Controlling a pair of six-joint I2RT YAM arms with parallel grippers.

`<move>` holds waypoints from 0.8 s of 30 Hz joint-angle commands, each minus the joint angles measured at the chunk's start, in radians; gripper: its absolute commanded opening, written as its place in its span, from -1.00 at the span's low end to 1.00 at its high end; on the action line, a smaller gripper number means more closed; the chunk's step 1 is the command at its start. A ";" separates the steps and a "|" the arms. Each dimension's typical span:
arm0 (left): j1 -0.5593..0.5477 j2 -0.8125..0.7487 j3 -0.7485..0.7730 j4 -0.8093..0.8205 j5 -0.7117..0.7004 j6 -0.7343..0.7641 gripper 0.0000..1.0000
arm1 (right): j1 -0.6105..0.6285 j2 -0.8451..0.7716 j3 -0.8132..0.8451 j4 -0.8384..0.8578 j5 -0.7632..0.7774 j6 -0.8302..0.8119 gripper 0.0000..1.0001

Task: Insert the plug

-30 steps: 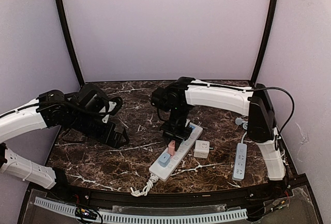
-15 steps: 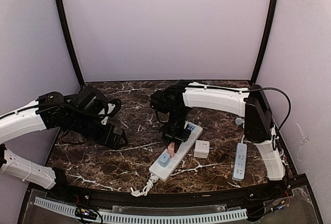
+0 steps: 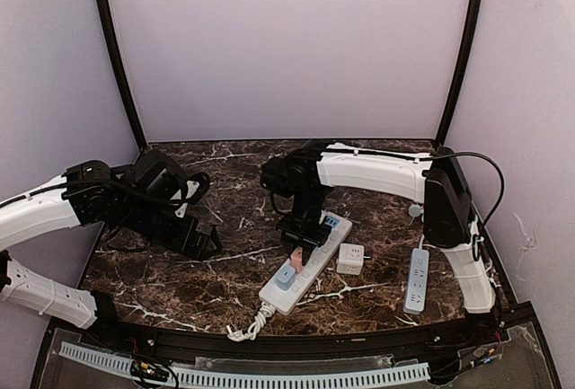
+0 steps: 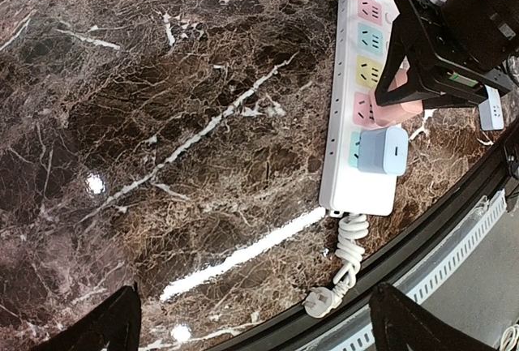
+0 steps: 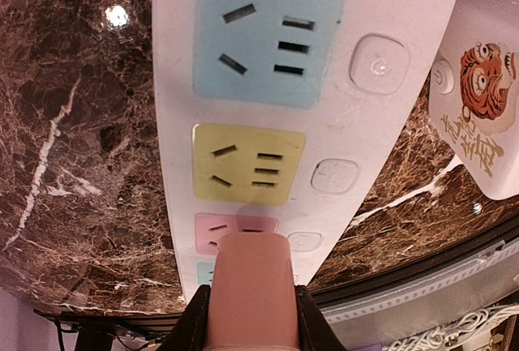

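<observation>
**Desk:** How far had you got with it?

**Me:** My right claw (image 3: 301, 247) was clamped on the pink plug (image 5: 247, 290), its fingers closed against the plug's sides. I had it poised right over the pink socket (image 5: 235, 228) of the power strip (image 5: 389, 124). The socket's slots showed just past the plug's tip, so I judged it lined up but not seated.

**Desk:** What was left?

**Me:** Pressing it home and letting go. I couldn't tell whether the prongs had entered.

**Desk:** The other arm?

**Me:** My left claw (image 3: 205, 238) hung wide open and empty, well apart from the strip. A blue adapter (image 4: 383, 150) sat in the neighbouring end socket.
</observation>
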 commanded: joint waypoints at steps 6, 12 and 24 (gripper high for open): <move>0.005 -0.024 -0.023 -0.014 -0.003 -0.006 0.97 | 0.013 0.041 0.024 -0.018 0.013 0.006 -1.00; 0.004 -0.029 -0.032 -0.011 -0.003 -0.008 0.98 | 0.032 0.061 0.034 -0.039 0.040 0.035 -1.00; 0.004 -0.058 -0.058 -0.010 0.006 0.001 0.97 | 0.071 0.093 0.068 -0.039 0.048 0.083 -1.00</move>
